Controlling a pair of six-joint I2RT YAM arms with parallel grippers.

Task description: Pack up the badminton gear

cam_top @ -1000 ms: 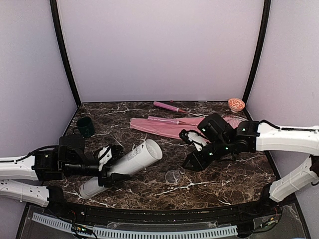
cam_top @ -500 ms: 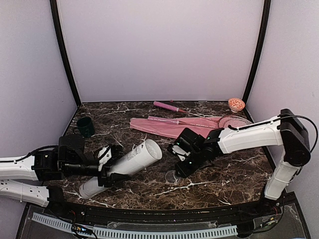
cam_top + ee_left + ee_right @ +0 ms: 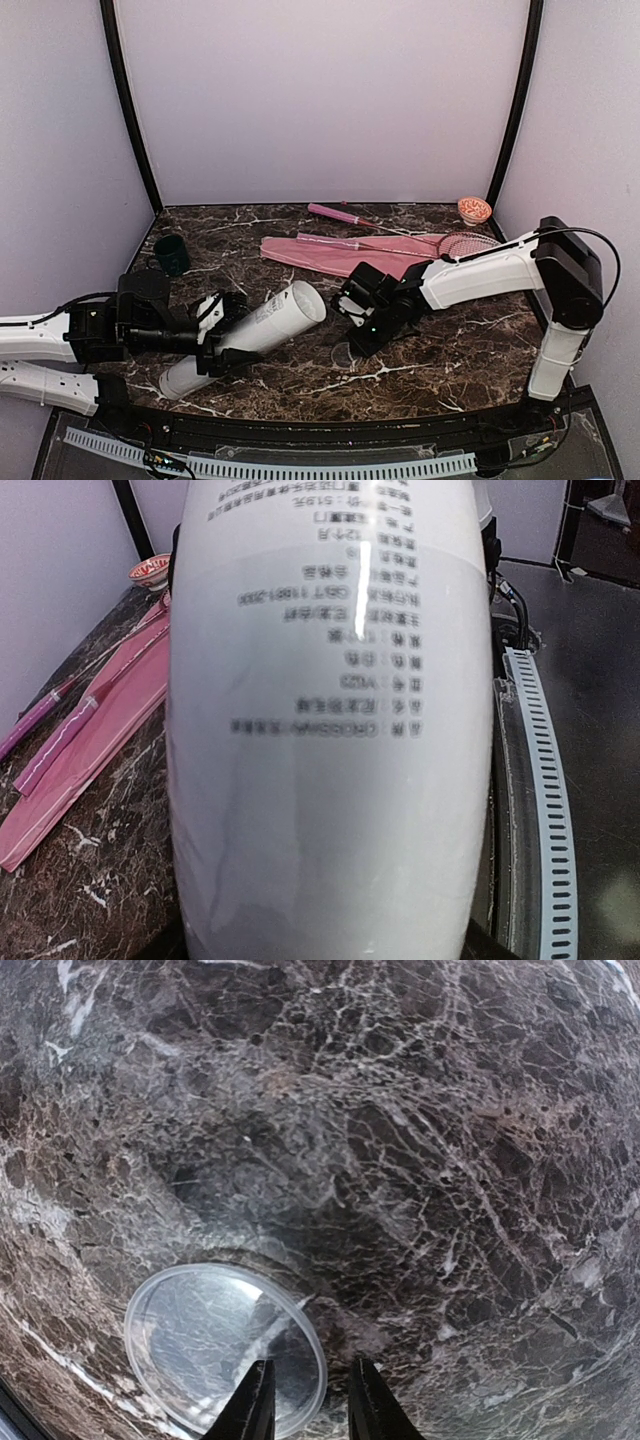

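Note:
My left gripper (image 3: 215, 345) is shut on the long pale grey tube (image 3: 262, 322) and holds it tilted, open end up and to the right. The tube (image 3: 330, 730) fills the left wrist view and hides the fingers. My right gripper (image 3: 357, 338) points down at a clear round lid (image 3: 346, 355) on the table. In the right wrist view the gripper (image 3: 310, 1400) is slightly open, its fingers (image 3: 255, 1405) straddling the lid's (image 3: 200, 1340) right rim. The pink cover (image 3: 340, 255) lies at the back with two pink-handled rackets (image 3: 335, 213) (image 3: 330, 241). No shuttlecocks show.
A dark green cup (image 3: 172, 254) stands at the back left. An orange-patterned bowl (image 3: 474, 209) sits in the back right corner, next to a racket head (image 3: 465, 243). The cover (image 3: 90, 750) and bowl (image 3: 150, 572) also show in the left wrist view.
My right arm has swung left and down from beside the racket head to the clear lid. The left arm and the tube have not moved.

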